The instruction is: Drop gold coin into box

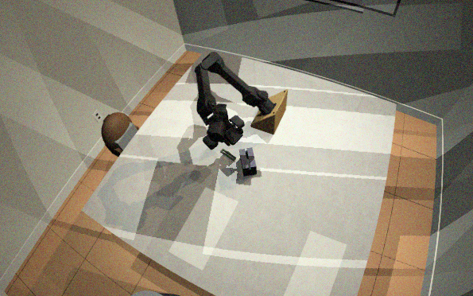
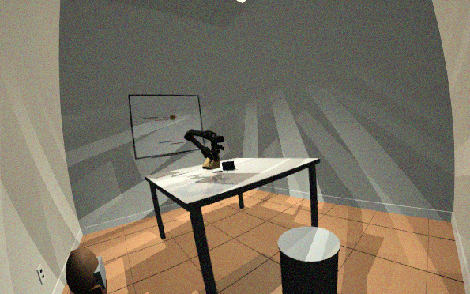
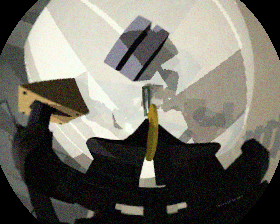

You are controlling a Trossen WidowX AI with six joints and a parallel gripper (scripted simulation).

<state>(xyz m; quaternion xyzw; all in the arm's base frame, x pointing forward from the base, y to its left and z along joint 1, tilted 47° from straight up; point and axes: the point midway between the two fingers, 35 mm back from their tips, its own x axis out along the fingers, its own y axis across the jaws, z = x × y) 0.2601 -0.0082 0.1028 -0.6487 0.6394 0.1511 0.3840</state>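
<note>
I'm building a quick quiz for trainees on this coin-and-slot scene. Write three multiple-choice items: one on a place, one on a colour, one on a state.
1. Where is the empty dark-green holder?
A. on top of the box
B. on the table beside the closed grey box
C. on the floor

2. What colour is the wedge-shaped block at the arm's base?
A. tan
B. blue
C. white

3. What is the gripper doing?
A. open, empty
B. shut on nothing
C. shut on the thin gold coin

Answers: 1 B, the top view shows them side by side; 2 A, the block is tan; 3 C, the wrist view shows the coin edge-on between the fingers.
</note>
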